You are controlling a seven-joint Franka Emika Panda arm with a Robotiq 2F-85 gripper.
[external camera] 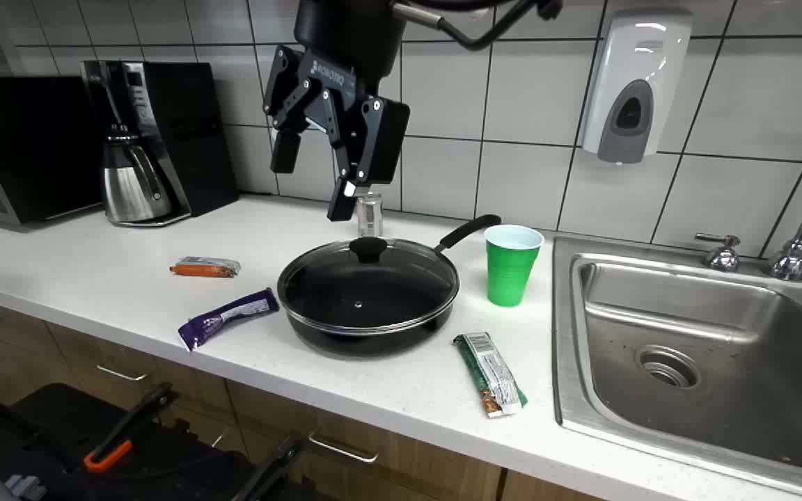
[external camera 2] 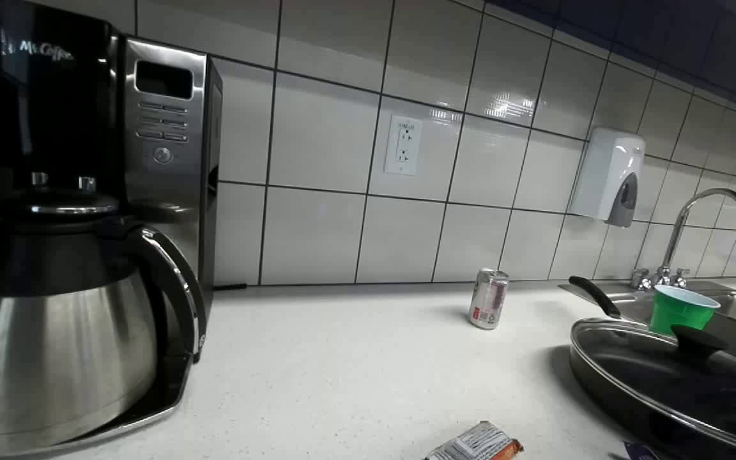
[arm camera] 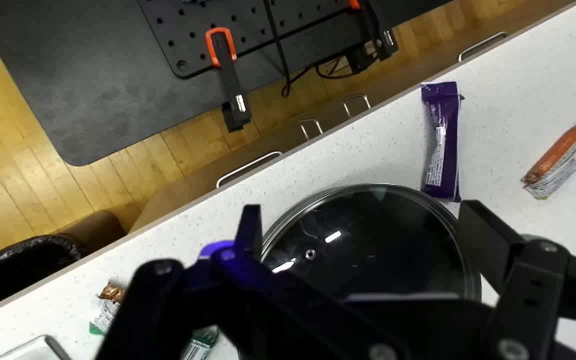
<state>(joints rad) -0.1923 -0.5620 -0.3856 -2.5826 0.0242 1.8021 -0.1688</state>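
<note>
My gripper (external camera: 313, 177) stands empty, fingers (external camera: 381, 142) spread wide, above the lidded frying pan (external camera: 366, 341). The pan rests on the white countertop (external camera: 108, 264), between the purple-wrapped bar (external camera: 228, 319) and the green plastic cup (external camera: 510, 275). Handling: expect a rigid, fairly heavy pan; treat the glass lid (external camera: 401, 292) as slippery and breakable. Grip points: the black knob (external camera: 368, 249) for the lid, the black handle (external camera: 470, 231) for the pan. Pose: my arm (external camera: 349, 35) hangs from above, fingers angled downward, apart from the knob. In the wrist view the lid shows between them.

A tiled wall (external camera 2: 323, 128) backs the white counter (external camera 2: 329, 364) above wooden drawers (external camera: 436, 463) and plank flooring (arm camera: 23, 195).
</note>
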